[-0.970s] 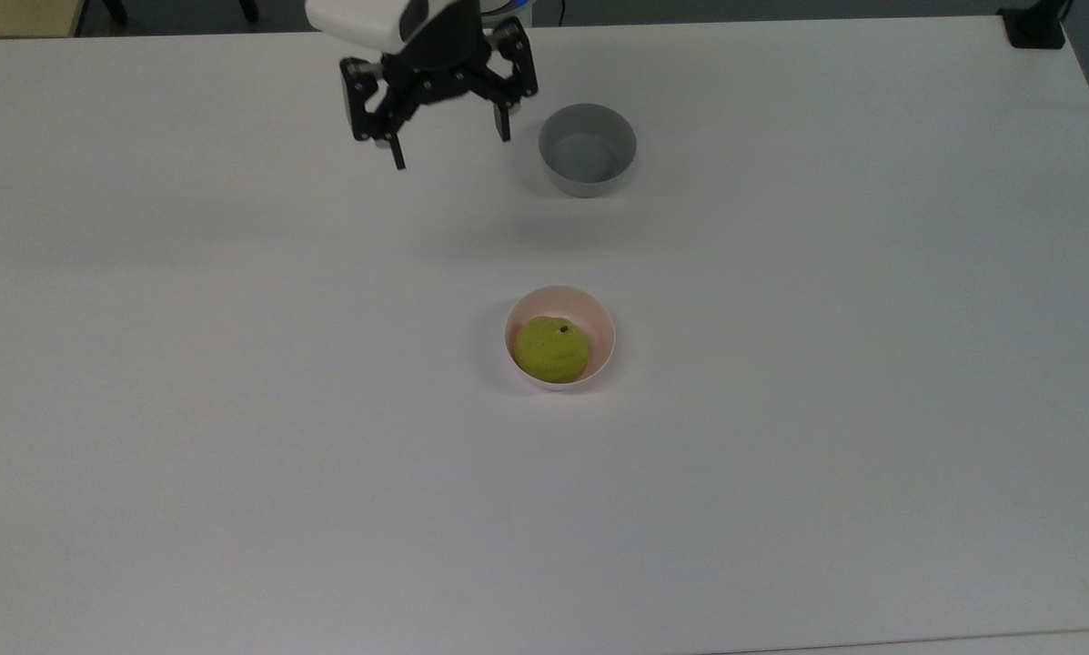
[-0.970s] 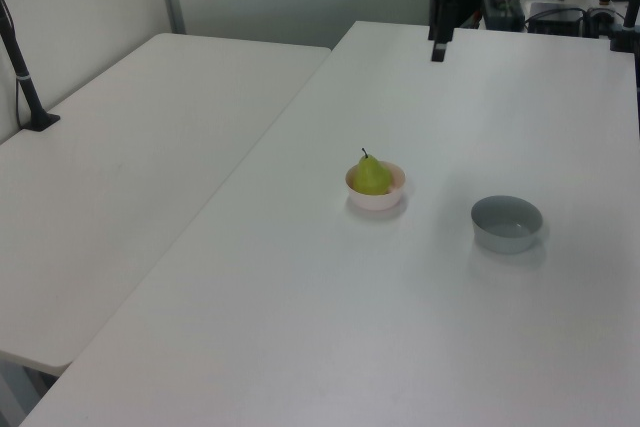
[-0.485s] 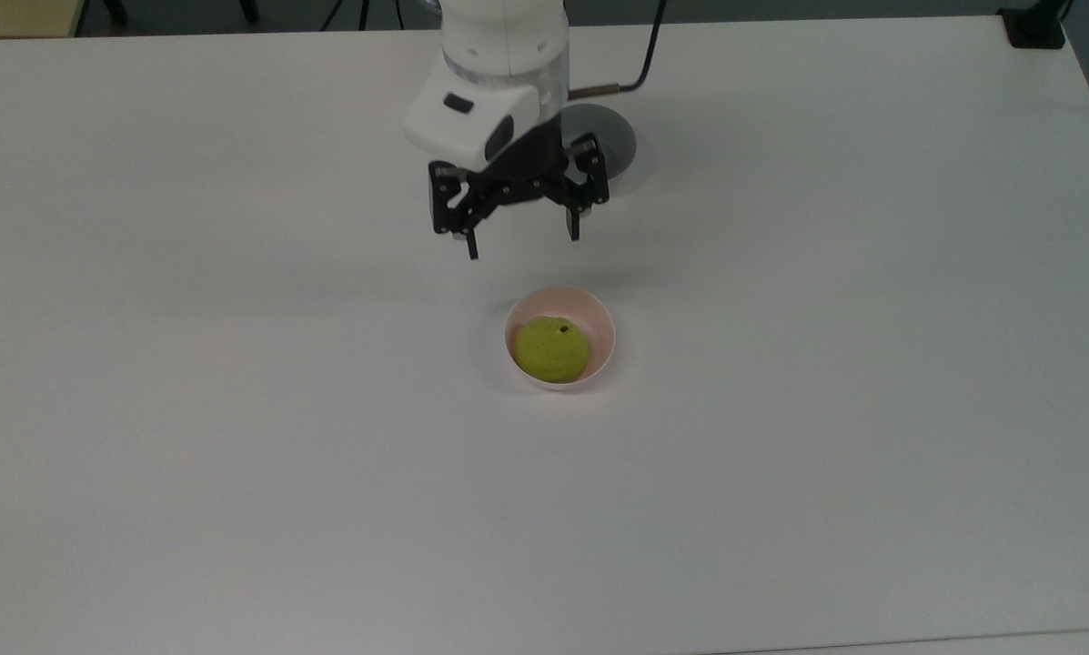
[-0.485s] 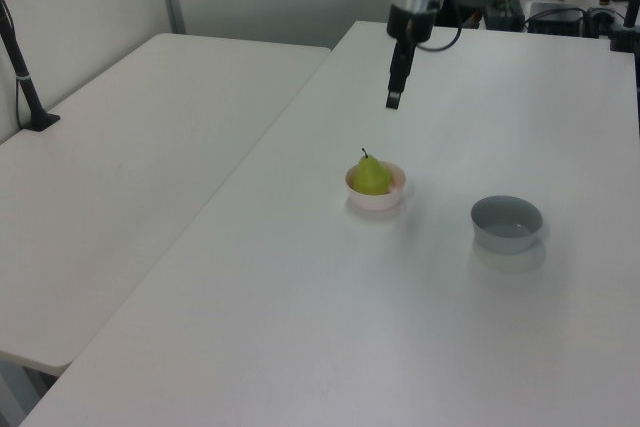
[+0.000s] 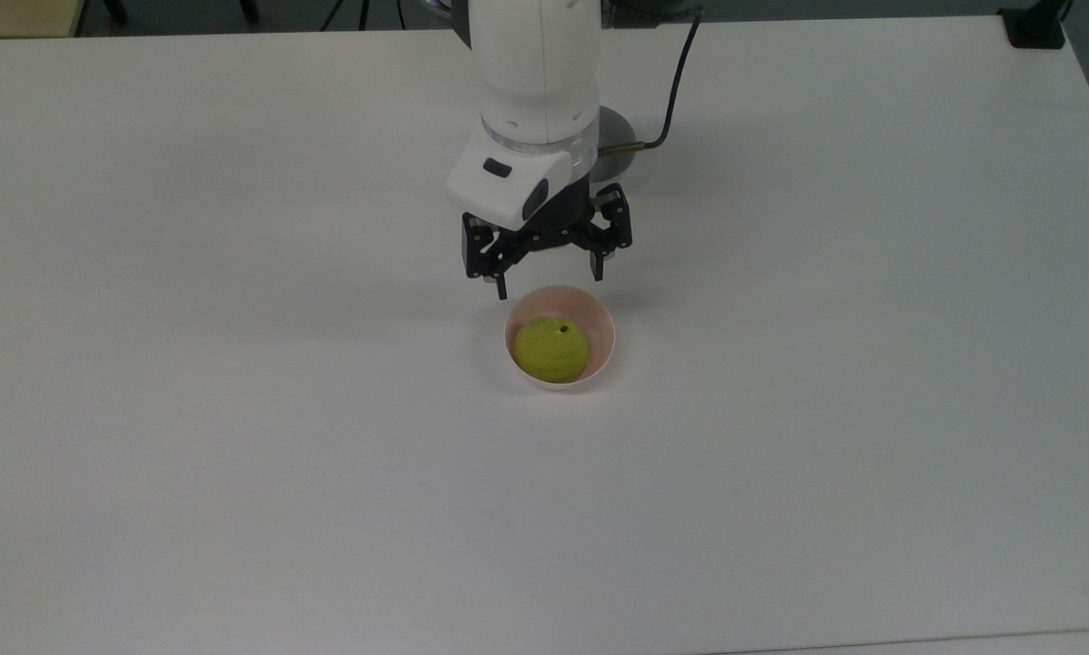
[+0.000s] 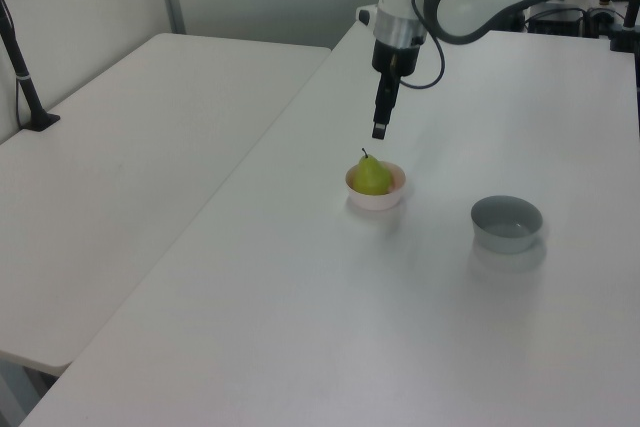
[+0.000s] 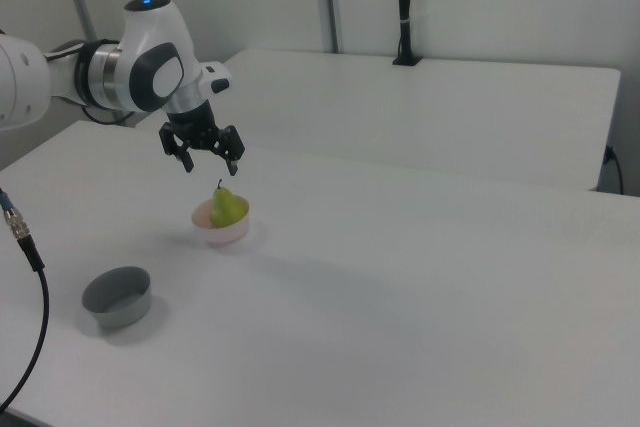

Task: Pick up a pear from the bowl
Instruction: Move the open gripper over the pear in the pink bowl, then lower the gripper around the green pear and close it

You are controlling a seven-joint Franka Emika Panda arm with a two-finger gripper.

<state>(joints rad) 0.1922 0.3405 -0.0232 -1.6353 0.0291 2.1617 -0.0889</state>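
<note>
Early in the task, by the look of it: nothing grasped, nothing lifted. Pear (image 5: 551, 349) upright in the pink bowl (image 5: 600, 320), stem up, resting against the wall on the top view's left, with bare pink showing on the top view's right. Bowl near the middle of the white tabletop (image 5: 235, 437). Gripper (image 5: 549, 277) hanging above the bowl's far edge, pointing down, spread wide and holding nothing. In the right view the same gripper (image 7: 211, 166) clearly above the stem, with air between fingertips and fruit; in the left view the gripper (image 6: 379, 132) seen edge-on, just above and slightly behind the pear (image 6: 371, 176). Not quite centred yet, judging from the top view: fingertips at the rim's upper side, pear body lower in the picture. Opening seemingly about as wide as the bowl, so ample for the pear. Grey bowl (image 6: 507, 222) standing well apart and empty, partly hidden behind the arm in the top view; no part in this task. Still to do, as a judgement: a short shift over the pear, descent until the fingers straddle the body inside the bowl, closing, then lifting clear. Likely hazards: fingertips catching the pink rim on the way down, and the light bowl (image 7: 224, 228) sliding or riding up with the fruit.
</note>
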